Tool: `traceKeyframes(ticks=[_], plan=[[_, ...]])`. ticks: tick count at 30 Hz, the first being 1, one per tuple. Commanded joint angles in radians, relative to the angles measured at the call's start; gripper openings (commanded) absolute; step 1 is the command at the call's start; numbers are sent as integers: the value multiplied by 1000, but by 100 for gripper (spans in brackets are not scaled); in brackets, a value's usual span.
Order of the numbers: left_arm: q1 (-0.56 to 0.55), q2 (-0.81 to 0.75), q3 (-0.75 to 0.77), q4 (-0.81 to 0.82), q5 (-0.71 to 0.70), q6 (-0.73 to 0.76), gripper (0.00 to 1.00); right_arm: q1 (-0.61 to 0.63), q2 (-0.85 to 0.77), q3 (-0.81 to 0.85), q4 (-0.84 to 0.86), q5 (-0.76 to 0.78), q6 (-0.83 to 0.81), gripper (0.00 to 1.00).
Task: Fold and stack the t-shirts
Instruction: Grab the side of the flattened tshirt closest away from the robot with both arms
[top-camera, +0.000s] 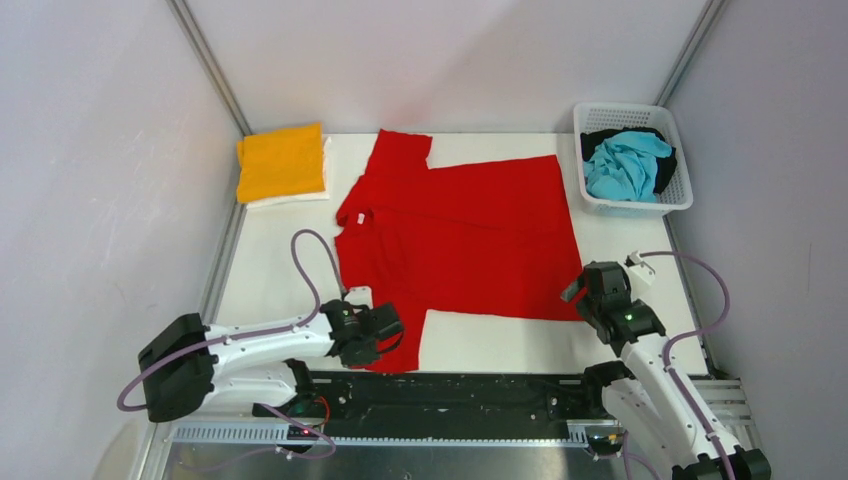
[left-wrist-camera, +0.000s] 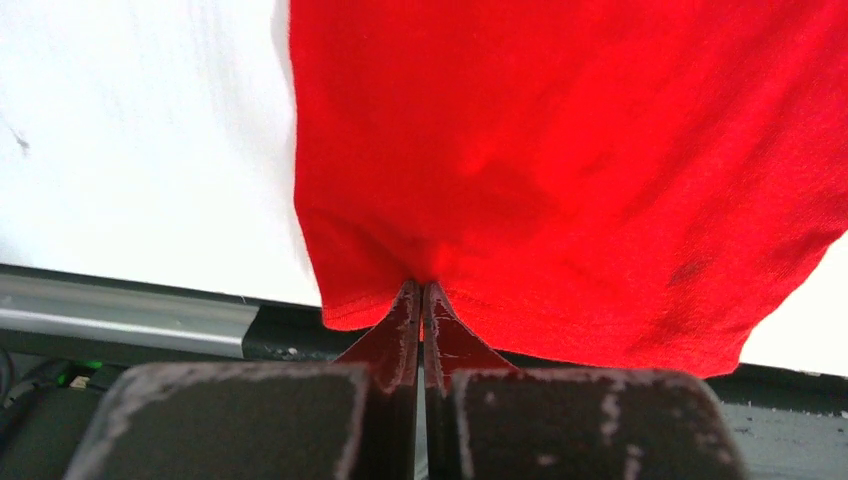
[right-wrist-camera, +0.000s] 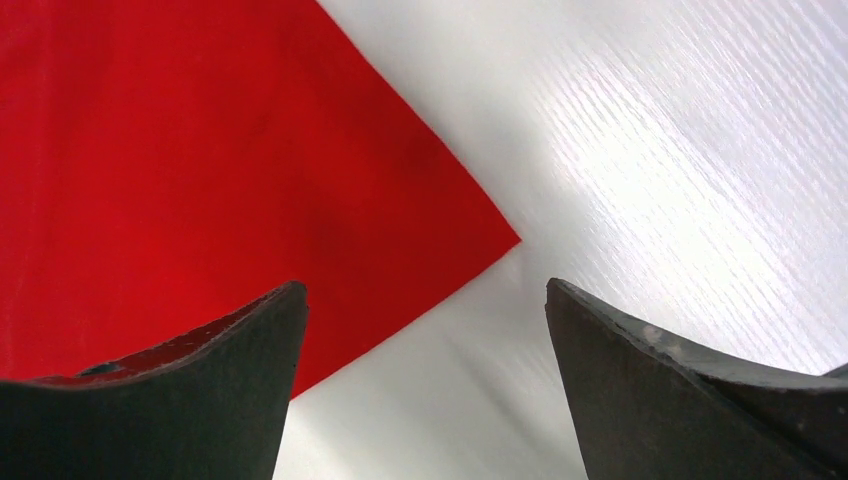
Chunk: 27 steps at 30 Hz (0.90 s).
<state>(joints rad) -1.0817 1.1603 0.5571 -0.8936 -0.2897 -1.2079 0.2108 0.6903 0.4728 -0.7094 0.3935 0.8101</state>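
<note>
With the red shirt spread on the bench, my left hand was clenched on its near sleeve and my right hand hung released over the hem corner — next, I judged, grip that corner and fold.

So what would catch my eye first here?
A big red t-shirt spread across the white table, its near sleeve pinched by the left fingers. An orange folded shirt sits at the far left corner, a white basket of clothes at the far right.
</note>
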Motion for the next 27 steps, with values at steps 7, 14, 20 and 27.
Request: traceKeyframes(ticks=[7,14,20,27], plan=[[-1,-226,-36,35,-153,79,0,-9,11,-138,94,52,148,71],[0,-381,-85,72,-94,122,0,-11,19,-212,213,5,185,53],[0,-456,-114,88,-58,128,0,-13,34,-217,239,-19,180,43],[0,-485,-122,89,-29,128,0,-16,40,-214,257,-3,171,24]])
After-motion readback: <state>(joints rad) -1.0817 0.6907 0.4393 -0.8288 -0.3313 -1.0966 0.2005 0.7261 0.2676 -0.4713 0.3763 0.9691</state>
